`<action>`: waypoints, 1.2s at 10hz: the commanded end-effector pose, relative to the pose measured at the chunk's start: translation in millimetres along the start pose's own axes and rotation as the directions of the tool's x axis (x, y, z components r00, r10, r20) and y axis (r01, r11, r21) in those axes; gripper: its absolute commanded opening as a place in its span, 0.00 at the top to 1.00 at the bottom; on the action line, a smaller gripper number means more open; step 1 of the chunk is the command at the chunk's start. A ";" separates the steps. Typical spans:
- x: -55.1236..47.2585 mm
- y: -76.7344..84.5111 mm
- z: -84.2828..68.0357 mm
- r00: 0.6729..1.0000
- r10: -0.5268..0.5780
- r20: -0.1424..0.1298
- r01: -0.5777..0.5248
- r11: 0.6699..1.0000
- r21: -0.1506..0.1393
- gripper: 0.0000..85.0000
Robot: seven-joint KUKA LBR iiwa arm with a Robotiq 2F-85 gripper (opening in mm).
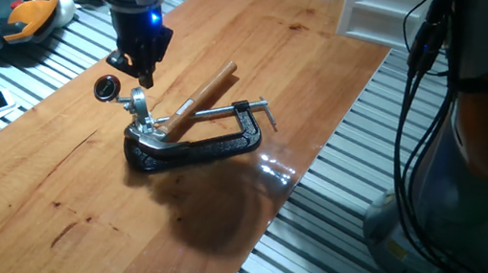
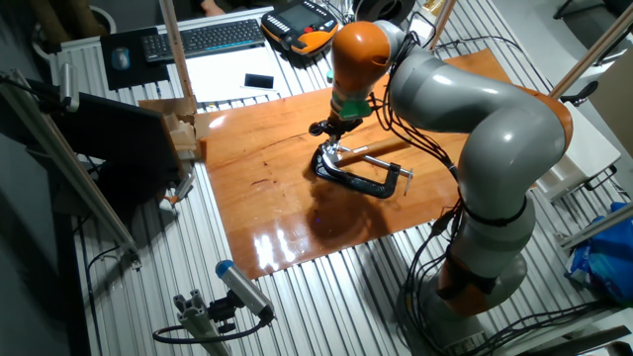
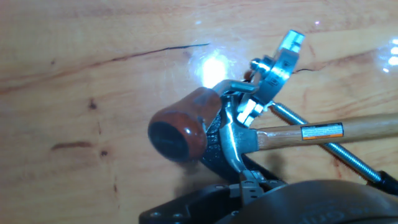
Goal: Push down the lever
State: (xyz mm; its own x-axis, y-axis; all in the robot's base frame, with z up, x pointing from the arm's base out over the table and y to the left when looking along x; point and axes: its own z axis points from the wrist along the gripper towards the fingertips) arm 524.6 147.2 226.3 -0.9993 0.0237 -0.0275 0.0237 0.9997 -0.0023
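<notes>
Lever (image 1: 121, 94) sat at the near-left end of the clamp (image 1: 194, 144), on the wooden table (image 1: 71, 188). In one fixed view its long axis ran roughly level, from the silvery fitting (image 1: 139, 103) out to the left, knob (image 1: 107, 89) at the far end, pointing away from the clamp body. Rod was thin, bent metal; knob small, round, dark reddish, glossy. In hand view the knob (image 3: 180, 126) looked blurred and big, close to the lens, w/ the fitting (image 3: 277, 68) up and to its right.

Gripper (image 1: 142, 71) hung well above the lever, higher than the knob, fingers dark, blue light lit higher on the hand. Contact w/ the lever: none. Whether the fingers were apart or together: together.

Clamp was a black C-shape lying flat, w/ a threaded steel screw (image 1: 228, 110) and T-bar at the right end. Hammer (image 1: 203, 97) lay across it, pale brown wooden handle angled up-right, steel head (image 3: 233, 140) held at the fitting end; handle carried a small label (image 3: 322, 131). Table was varnished orange-brown wood, shiny, w/ dark grain marks and glare spots, resting on a ribbed alu base (image 1: 350, 269). In the other fixed view the arm (image 2: 475, 109) was grey w/ orange joints, bent over the clamp (image 2: 361, 176).
</notes>
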 end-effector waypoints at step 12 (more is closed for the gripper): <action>-3.4 46.7 -8.6 0.990 0.142 0.002 -0.142 0.990 0.015 1.00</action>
State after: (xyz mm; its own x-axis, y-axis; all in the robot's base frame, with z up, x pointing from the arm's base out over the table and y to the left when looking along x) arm 529.4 195.2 234.3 -0.9855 0.1671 -0.0295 0.1676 0.9857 -0.0156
